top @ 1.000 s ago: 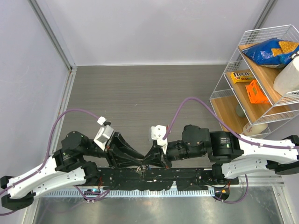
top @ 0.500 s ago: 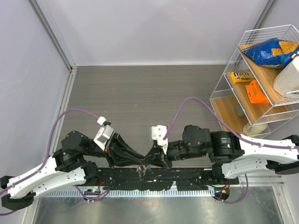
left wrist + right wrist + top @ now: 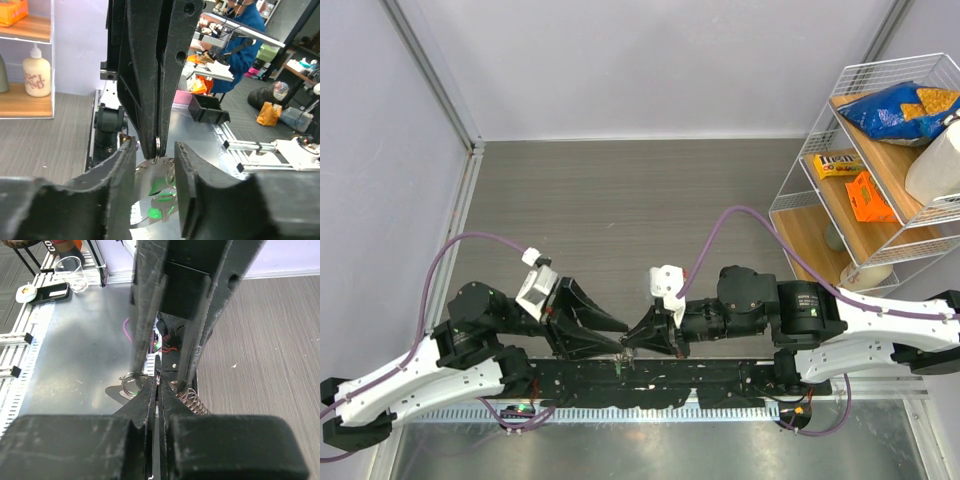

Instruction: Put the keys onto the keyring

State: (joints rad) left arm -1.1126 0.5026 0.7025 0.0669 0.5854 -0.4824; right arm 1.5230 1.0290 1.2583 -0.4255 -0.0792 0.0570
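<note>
Right gripper [image 3: 157, 386]: jaws pressed together, pinching the thin keyring [image 3: 158, 144] edge-on at their tips. Left gripper [image 3: 154, 152]: jaws apart, standing either side of the ring and the right gripper's tips. Green key [image 3: 161, 189]: just below the ring; whether it is threaded on cannot be told.

The left arm [image 3: 410, 375] and right arm [image 3: 880, 335] are wearing white shells dotted with small dark screws over round black joint housings. Purple cables [image 3: 450, 255] are arching off both, each meeting a white block [image 3: 538, 290] at the wrist. The left claw [image 3: 155, 150] and right claw [image 3: 157, 385] are showing matte black, rough-grained, tapering fingers.
</note>
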